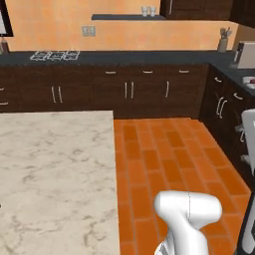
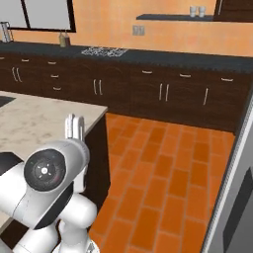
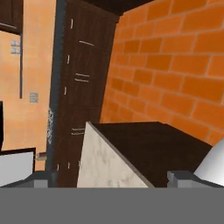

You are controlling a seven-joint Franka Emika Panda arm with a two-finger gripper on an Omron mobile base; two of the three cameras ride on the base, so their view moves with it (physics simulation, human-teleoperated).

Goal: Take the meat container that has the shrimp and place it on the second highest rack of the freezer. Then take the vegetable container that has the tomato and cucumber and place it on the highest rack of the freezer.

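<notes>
A silver-grey slab with a dark panel, the freezer, fills the right edge of the right base view, close beside the base. Its white shelves are out of view, as are the shrimp, the tomato, the cucumber and their containers. My gripper is open, its two dark fingertips set wide apart with nothing between them. The hand view is rolled sideways and looks past a corner of the marble island toward the tiled floor and dark cabinets. The white arm is folded low over the base.
The marble island lies at the left. Orange tile floor stretches ahead to a run of dark cabinets under a black counter with a cooktop. More cabinets line the right side. A wall shelf carries glasses.
</notes>
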